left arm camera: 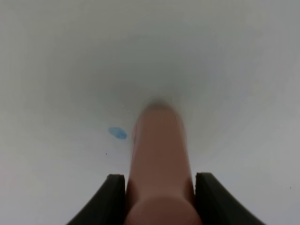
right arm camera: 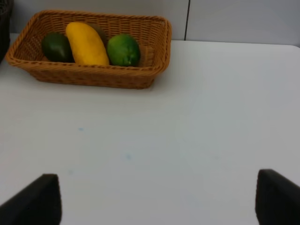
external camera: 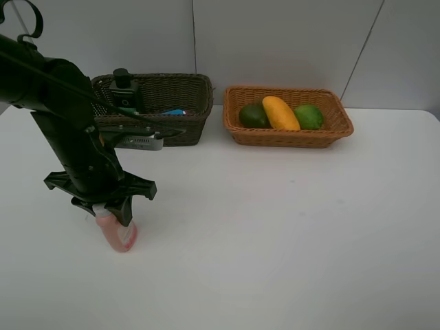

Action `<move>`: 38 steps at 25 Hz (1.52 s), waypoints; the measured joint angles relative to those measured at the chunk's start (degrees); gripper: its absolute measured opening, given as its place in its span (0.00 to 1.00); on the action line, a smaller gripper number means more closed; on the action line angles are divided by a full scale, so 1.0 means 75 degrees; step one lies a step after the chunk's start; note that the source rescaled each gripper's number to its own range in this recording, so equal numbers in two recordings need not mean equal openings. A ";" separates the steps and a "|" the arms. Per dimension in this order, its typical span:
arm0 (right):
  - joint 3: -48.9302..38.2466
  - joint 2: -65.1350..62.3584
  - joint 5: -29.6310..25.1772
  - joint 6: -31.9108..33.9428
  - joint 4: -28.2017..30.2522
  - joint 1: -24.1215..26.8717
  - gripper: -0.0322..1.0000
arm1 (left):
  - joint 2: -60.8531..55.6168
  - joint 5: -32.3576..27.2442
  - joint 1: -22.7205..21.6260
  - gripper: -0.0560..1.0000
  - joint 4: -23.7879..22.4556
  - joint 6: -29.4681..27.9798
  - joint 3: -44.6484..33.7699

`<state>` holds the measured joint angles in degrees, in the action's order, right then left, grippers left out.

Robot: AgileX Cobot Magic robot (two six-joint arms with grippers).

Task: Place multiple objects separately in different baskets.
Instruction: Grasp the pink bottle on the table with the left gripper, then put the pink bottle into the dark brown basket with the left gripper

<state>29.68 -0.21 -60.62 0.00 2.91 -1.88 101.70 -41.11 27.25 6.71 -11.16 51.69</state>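
Bottle first: pink white-capped bottle (external camera: 118, 232) is upright at the white table (external camera: 275, 240), front-left, w/ left gripper (external camera: 110, 210) straight above it. Left wrist view shows both dark fingers (left arm camera: 110, 199) tight against the bottle's sides, so jaws are clamped on it. Looks like smooth plastic, stiff, round-bodied, prob light; slick surface could roll or twist in the pads, so mid-body across the narrow dia is the sane hold. Can't tell if it's off the table.

Behind the arm: dark brown-green basket (external camera: 182, 103), deep, coarse wicker, rect. Dark green pump bottle (external camera: 124, 86) stands in it, something blue (external camera: 173, 111) beside it, too small to ID.

Right of that: orange-tan basket (external camera: 289, 136), shallower, finer weave. Holds dark green avocado (external camera: 253, 115), yellow mango (external camera: 280, 113), bright green round fruit (external camera: 309, 116), touching in a row. All smooth-skinned.

Right gripper (right arm camera: 157, 199): fingers spread wide, empty, over bare table.
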 joint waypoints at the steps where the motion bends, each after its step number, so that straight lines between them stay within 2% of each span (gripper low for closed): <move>1: 0.0000 0.0000 0.0000 0.0000 0.0000 0.0000 0.99 | 0.0000 0.0000 0.0000 0.33 0.0000 0.0000 0.0000; 3: 0.0000 0.0000 0.0000 0.0000 0.0000 0.0000 0.99 | 0.0000 -0.0122 0.0000 0.33 0.0000 0.0000 0.0036; 6: 0.0000 0.0000 0.0000 0.0000 0.0000 0.0000 0.99 | 0.0000 -0.0703 0.0000 0.33 -0.0032 0.0000 0.0356; 13: 0.0000 0.0000 0.0000 0.0000 0.0000 0.0000 0.99 | 0.0008 -0.2314 0.0000 0.33 -0.0390 0.0007 0.1859; 17: 0.0000 0.0000 0.0000 0.0000 0.0000 0.0000 0.99 | 0.0008 -0.3157 0.0000 0.33 -0.0894 0.0007 0.2988; 21: 0.0000 0.0000 0.0000 0.0000 0.0000 0.0000 0.99 | 0.0099 -0.3663 -0.0007 0.33 -0.1504 0.0031 0.4223; 30: 0.0000 0.0000 0.0000 0.0000 0.0000 0.0000 0.99 | 0.1466 -0.3654 -0.0072 0.33 -0.2847 0.0900 0.7162; 34: 0.0000 0.0000 0.0000 0.0000 0.0000 0.0000 0.99 | 0.2257 -0.3001 -0.0163 0.33 -0.3236 0.1488 0.8026; 38: 0.0000 0.0000 0.0000 0.0000 0.0000 0.0000 0.99 | 0.2916 -0.2143 -0.0301 0.33 -0.3350 0.2017 0.8251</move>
<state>29.68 -0.21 -60.62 0.00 2.91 -1.88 123.57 -57.19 24.99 -18.42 3.97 113.57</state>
